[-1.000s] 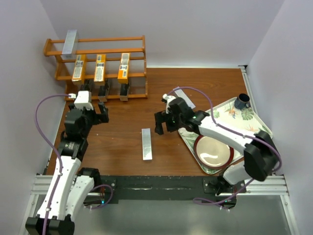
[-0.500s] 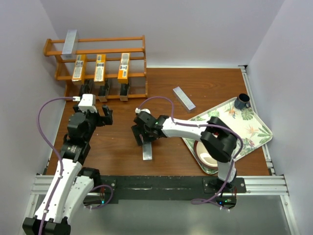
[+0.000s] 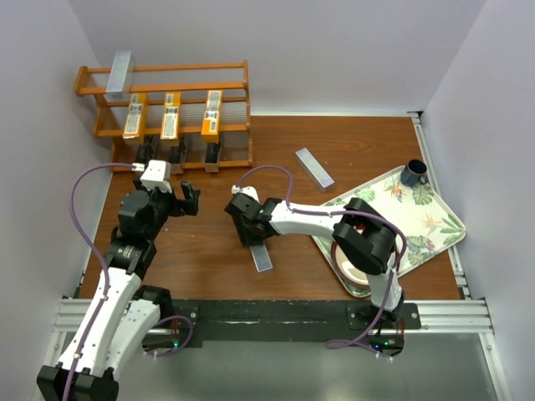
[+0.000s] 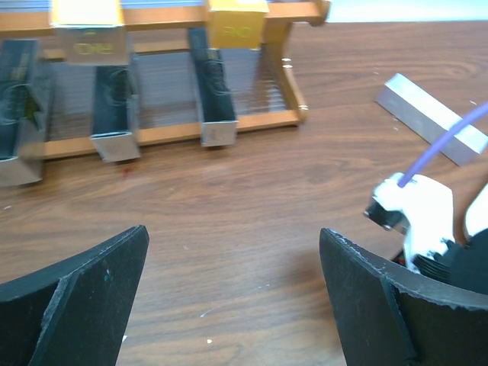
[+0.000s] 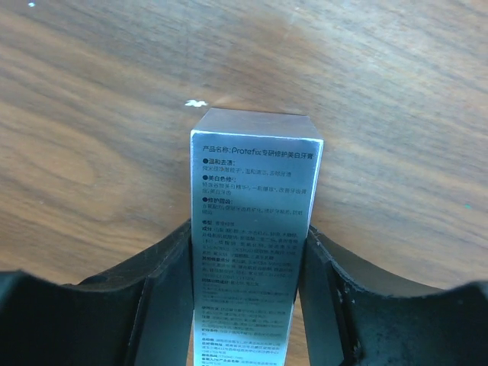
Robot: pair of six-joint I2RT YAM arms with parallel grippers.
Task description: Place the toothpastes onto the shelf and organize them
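**A:** Where has the right tool [image 3: 250, 230] got to?

**B:** A second ago it hung spread wide, well off to the right of the shelf [image 3: 234, 92]. Now it sits out in front of the shelf's right end, down over the silver carton [image 3: 262, 256]. Its fingers [image 5: 164, 305] press against both long sides, so it has closed on that carton.

**A:** Has the carton itself shifted?

**B:** Yes. It lay on the tabletop [image 3: 192, 251] pointing straight at the shelf. Now the end farthest from the shelf has swung to the right, so it lies skewed. I cannot tell whether it is lifted clear of the wood.

**A:** And the left tool [image 4: 234, 252]?

**B:** Still spread wide and holding nothing, out in front of the shelf's bottom tier. It has drifted a little to the right.

**A:** The other toothpastes?

**B:** Unchanged. The top silver carton [image 3: 121, 71] stands at the shelf's left end. Three orange cartons [image 3: 170, 115] lean on the middle tier, with three black cartons [image 3: 177, 153] below them. The loose silver carton [image 3: 313, 168] lies flat, out past the shelf's right end.
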